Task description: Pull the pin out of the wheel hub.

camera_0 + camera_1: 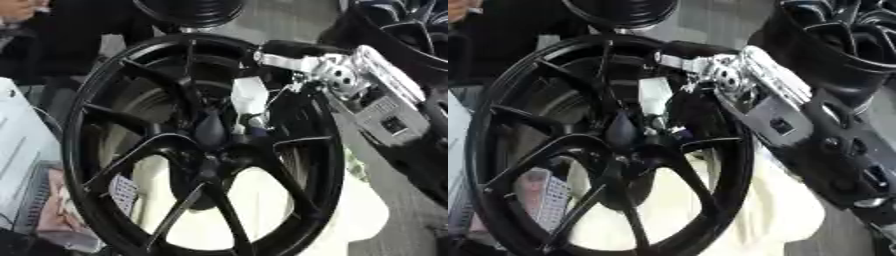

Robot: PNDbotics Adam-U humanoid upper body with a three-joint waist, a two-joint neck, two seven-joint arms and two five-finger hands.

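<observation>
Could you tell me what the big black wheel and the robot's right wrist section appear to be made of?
The wheel looks like cast metal, probably alloy, with a glossy black painted finish: its rim and spokes throw soft highlights. The right wrist section looks like bare silver metal, shiny and machined, with round holes. The right hand at the hub is pale, perhaps plastic; that stays uncertain.

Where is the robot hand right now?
The right robot hand reaches in from the upper right, over the black wheel, its fingers down at the wheel's centre hub.
</observation>
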